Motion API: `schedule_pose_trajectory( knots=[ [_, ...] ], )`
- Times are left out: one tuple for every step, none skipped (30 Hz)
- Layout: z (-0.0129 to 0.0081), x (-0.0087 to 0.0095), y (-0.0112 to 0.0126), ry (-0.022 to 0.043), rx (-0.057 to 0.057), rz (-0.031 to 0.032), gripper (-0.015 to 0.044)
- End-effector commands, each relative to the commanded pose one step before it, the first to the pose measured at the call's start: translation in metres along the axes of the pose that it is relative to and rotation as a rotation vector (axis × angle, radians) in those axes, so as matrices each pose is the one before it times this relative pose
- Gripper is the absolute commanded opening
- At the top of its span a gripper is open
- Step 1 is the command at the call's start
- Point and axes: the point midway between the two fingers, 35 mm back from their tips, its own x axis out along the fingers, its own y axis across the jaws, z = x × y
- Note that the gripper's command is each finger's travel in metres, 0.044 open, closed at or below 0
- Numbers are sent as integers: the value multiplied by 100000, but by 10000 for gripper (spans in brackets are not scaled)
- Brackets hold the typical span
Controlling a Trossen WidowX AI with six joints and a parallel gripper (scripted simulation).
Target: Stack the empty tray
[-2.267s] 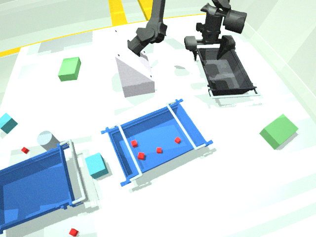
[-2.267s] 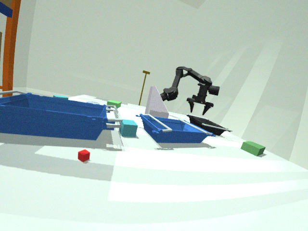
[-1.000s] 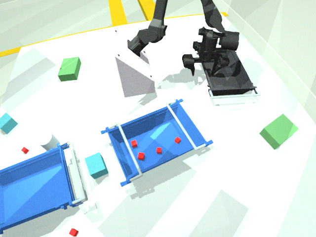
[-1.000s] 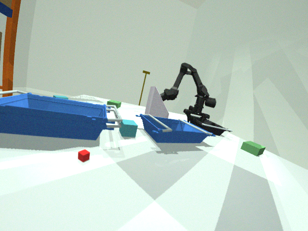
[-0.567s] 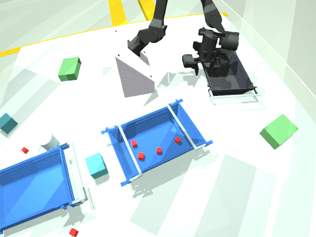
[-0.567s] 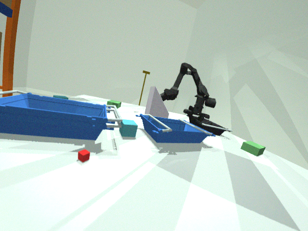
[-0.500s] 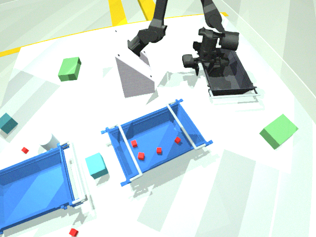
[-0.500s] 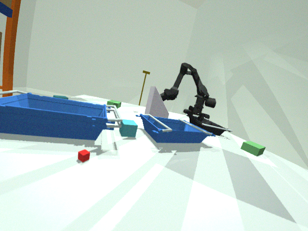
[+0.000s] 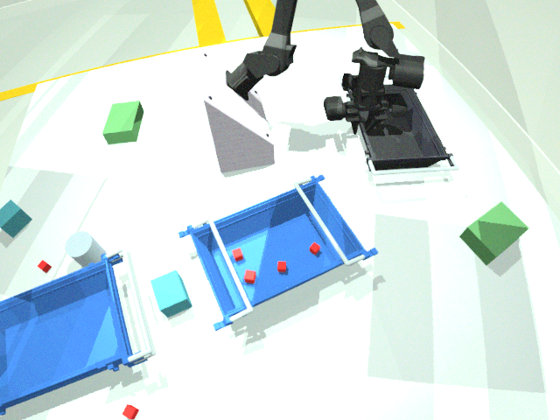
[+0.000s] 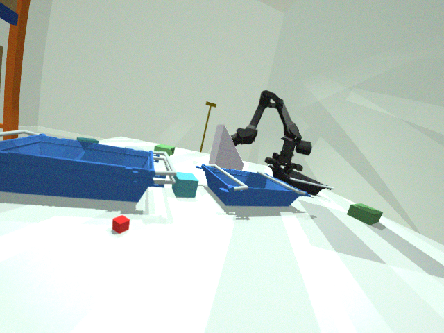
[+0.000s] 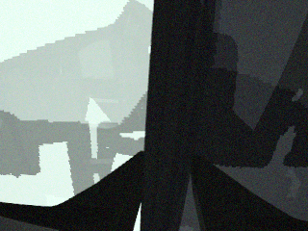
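The black tray (image 9: 407, 140) lies on the table behind the blue tray (image 9: 276, 244), whose bars cross its top. From the side, the gripper (image 10: 284, 168) pinches its wall. The wrist view shows dark wall beside the pale table.

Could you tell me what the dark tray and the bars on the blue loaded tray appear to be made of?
Dark tray: looks like moulded plastic, matte charcoal, with thin, sloped walls. Blue loaded tray: its bars look like painted or coated metal wire, being thin round white rods bent at the ends, though the plain surface leaves this open.
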Motion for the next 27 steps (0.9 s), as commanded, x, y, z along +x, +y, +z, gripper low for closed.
schedule_pose_trajectory(
  knots=[
    [-11,29,210,125,714,879,95],
    [0,0,0,0,0,0,88],
    [0,0,0,0,0,0,81],
    [0,0,0,0,0,0,75],
    [0,0,0,0,0,0,68],
    [0,0,0,0,0,0,61],
    [0,0,0,0,0,0,55],
    [0,0,0,0,0,0,48],
    [0,0,0,0,0,0,41],
    [0,0,0,0,0,0,35],
    [0,0,0,0,0,0,28],
    [-19,-67,-3,6,-15,34,21],
    [-35,-128,-5,12,-27,64,15],
    [-50,-191,-7,17,-39,92,8],
    [-63,-258,-8,20,-49,118,1],
    [-69,-309,-8,21,-53,131,0],
    [-71,-357,-7,21,-55,137,0],
    [-67,-387,-5,19,-51,132,0],
    [-58,-399,-2,15,-44,118,0],
    [-47,-402,0,12,-36,101,0],
    [-36,-404,2,9,-29,84,0],
    [-25,-406,4,7,-21,66,0],
    [-14,-407,6,5,-14,48,0],
    [-3,-408,7,3,-6,30,0],
    [9,-408,9,2,1,11,0],
    [20,-408,9,2,7,-7,0],
    [31,-408,10,2,14,-26,0]
  ],
)
